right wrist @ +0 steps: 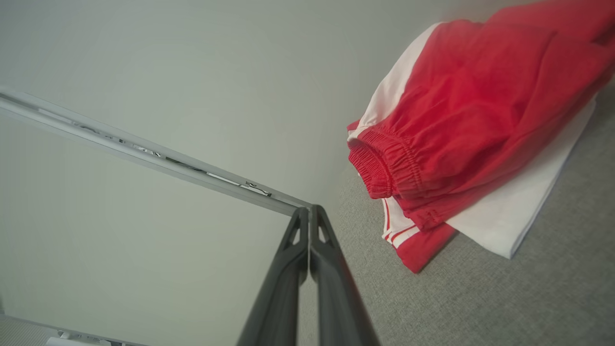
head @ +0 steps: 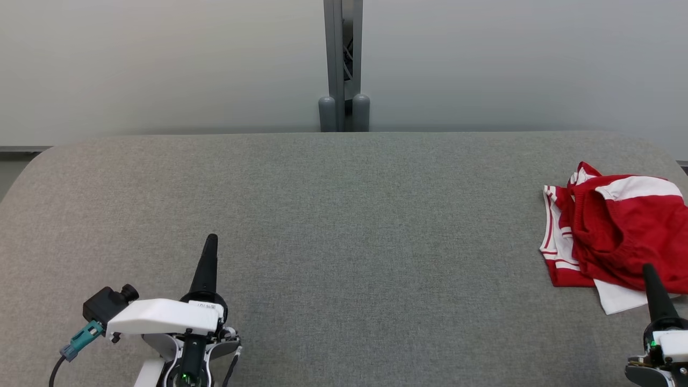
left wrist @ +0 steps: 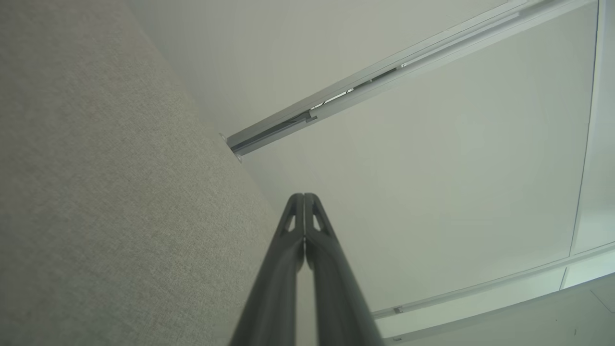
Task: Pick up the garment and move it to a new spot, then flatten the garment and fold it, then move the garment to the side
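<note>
The garment [head: 615, 231] is a crumpled red and white piece with an elastic waistband, lying at the right end of the grey padded table [head: 344, 226]. In the right wrist view the garment [right wrist: 471, 125] lies to the upper right of my fingers. My right gripper [head: 647, 269] is shut and empty, its tip just at the garment's near edge; whether it touches the cloth I cannot tell. Its two fingers [right wrist: 307, 214] are pressed together. My left gripper [head: 212, 237] is shut and empty over bare table at the lower left, far from the garment, with both fingers [left wrist: 304, 198] closed.
A grey vertical post [head: 343, 64] stands behind the table's far edge, in front of a pale wall. The table's corners are rounded. A wide stretch of grey surface lies between the two grippers.
</note>
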Robot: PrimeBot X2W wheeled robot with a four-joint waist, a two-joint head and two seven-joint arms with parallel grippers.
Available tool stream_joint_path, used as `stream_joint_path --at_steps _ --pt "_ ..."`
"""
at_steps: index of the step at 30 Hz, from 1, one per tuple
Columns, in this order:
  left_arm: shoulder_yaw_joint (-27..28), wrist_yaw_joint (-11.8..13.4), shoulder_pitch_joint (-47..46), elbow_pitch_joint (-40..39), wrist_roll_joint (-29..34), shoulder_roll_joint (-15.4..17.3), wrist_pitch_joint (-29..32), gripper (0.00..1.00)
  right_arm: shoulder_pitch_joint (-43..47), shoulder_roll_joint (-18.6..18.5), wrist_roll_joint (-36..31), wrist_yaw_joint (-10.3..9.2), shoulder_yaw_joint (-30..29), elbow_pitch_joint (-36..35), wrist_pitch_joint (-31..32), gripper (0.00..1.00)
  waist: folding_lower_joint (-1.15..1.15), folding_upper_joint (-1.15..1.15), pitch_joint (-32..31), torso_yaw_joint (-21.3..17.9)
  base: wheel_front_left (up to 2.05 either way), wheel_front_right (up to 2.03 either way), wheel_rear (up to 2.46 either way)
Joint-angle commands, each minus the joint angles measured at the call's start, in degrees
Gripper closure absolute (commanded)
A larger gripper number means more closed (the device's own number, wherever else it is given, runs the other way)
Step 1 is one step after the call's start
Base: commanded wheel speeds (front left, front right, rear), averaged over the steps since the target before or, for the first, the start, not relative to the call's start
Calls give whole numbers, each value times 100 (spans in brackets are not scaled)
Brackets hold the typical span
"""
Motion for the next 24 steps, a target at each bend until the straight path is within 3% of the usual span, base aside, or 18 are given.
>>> stream_joint_path --at_steps 1,24 --pt "-2 -45 -195 -2 -169 31 32 100 -106 -61 208 1 -68 -11 74 100 0 0 1 -11 0 0 0" --pt "-49 -160 -479 211 -1186 38 211 100 -231 -72 1354 0 -373 66 467 100 0 0 12 -123 0 0 0"
